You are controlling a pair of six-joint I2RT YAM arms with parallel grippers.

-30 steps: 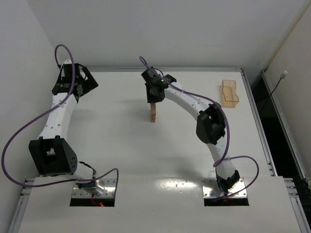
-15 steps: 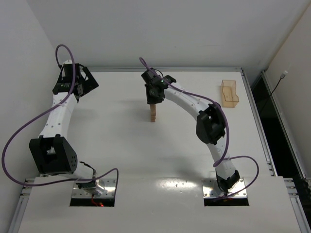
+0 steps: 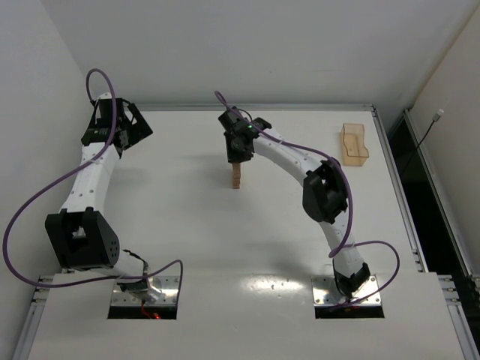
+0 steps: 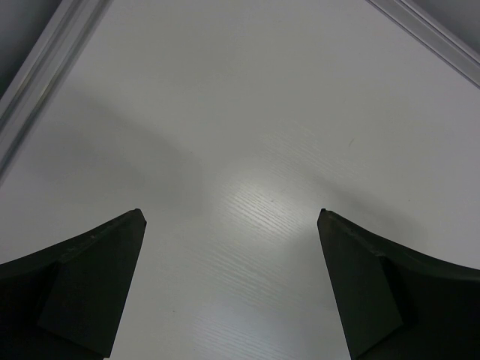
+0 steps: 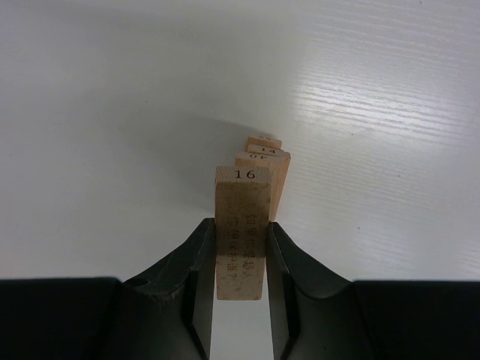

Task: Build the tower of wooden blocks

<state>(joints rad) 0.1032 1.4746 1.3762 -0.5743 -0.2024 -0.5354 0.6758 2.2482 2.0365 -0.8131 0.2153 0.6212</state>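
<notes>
One wood block (image 5: 241,196), marked 16, clamped in right gripper (image 5: 240,229) just over the tower (image 5: 267,160), slightly twelve o'clock of table (image 3: 187,225) centre, poised for stacking; left gripper (image 4: 231,217) spread wide, empty, parked clear at ten o'clock.

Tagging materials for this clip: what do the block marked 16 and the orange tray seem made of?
Block marked 16: likely bare wood; matte tan faces, faint grain. Tray: probably plastic; see-through orange walls, too small to be sure.
</notes>
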